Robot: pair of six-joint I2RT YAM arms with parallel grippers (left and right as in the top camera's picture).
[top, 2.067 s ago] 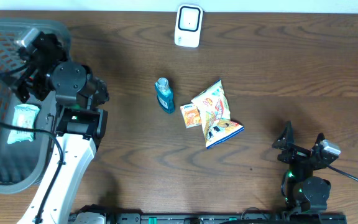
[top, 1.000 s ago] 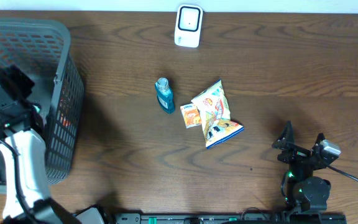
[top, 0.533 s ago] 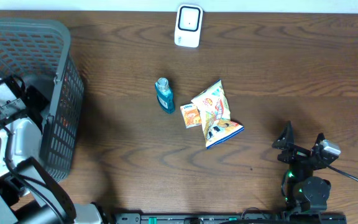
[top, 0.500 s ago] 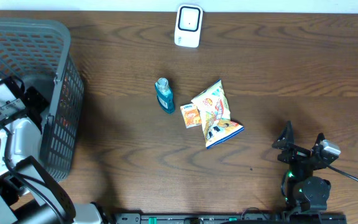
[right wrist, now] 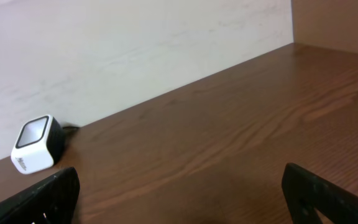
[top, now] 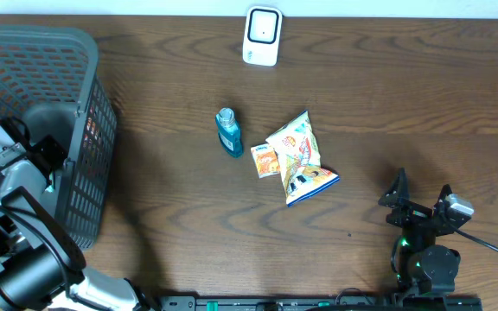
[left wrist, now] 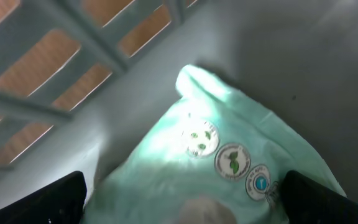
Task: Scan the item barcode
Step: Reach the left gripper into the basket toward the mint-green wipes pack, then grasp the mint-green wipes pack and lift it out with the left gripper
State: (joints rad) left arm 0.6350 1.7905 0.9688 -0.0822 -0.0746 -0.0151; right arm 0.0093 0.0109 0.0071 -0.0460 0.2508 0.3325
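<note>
Right gripper (top: 421, 193) sat at front right corner of table (top: 405, 86), jaws spread, empty. Left gripper (left wrist: 185, 202) hung inside basket (top: 85, 52) at left edge, jaws wide over pale green packet (left wrist: 229, 155) on basket floor (probable item, nothing gripped). Risk: slick film could slip from pinch or catch basket wall on lift. Bottle (top: 228, 131), snack bags (top: 299, 155) lay mid-table, clear of route. Scanner (top: 262, 36) stood at far edge.

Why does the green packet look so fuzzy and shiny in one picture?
Left wrist view: the camera sits very close to the green packet, so it is blurred, and glare washes out part of it. Overhead view: sharp, evenly lit, a soft shadow beside the basket. Right wrist view: the scanner looks clear.
</note>
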